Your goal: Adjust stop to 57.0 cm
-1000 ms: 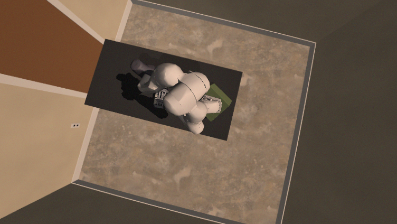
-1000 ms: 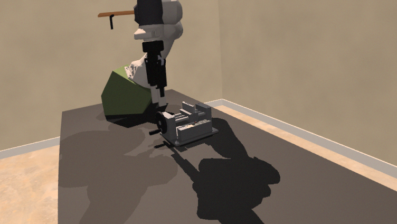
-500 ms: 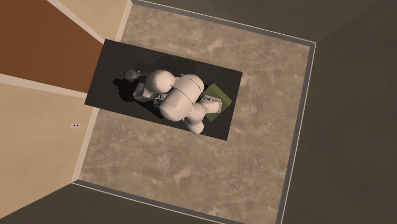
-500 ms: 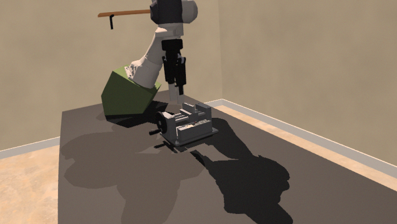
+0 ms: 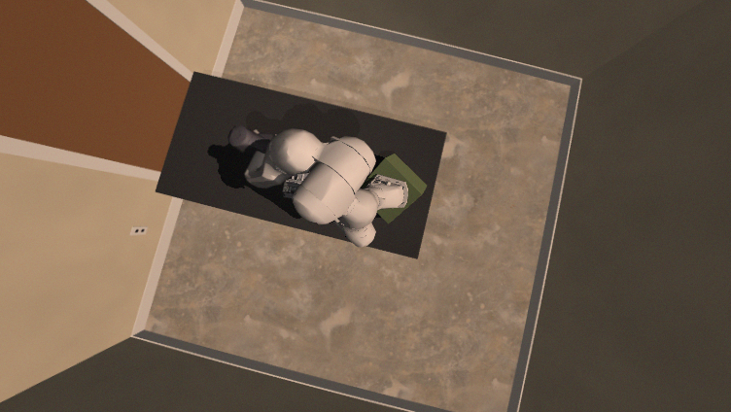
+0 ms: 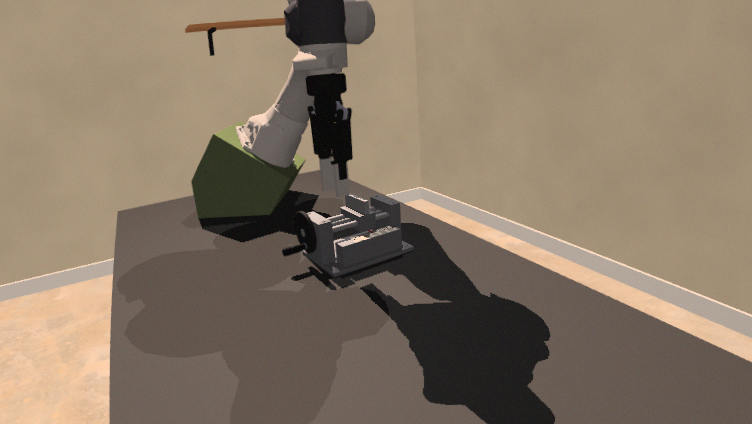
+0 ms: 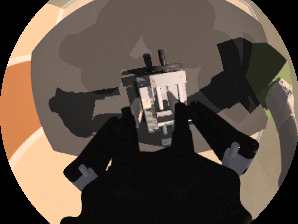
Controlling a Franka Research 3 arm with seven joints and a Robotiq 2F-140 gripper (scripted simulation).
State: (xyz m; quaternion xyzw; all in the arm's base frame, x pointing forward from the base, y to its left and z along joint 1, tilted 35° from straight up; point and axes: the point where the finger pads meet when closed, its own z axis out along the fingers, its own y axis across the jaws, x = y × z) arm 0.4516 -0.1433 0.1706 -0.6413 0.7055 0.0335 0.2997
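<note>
black two-finger gripper (image 6: 335,168) (image 7: 154,101): hovering part-open, gripping nothing
black round handwheel (image 6: 306,232) (image 7: 159,68): probably turning stiffly; handle suiting a grasp

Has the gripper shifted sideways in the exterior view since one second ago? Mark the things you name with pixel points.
Yes. Against the handwheel (image 6: 310,231) (image 7: 171,66), the gripper (image 6: 335,184) (image 7: 154,101) has moved right in that view.
</note>
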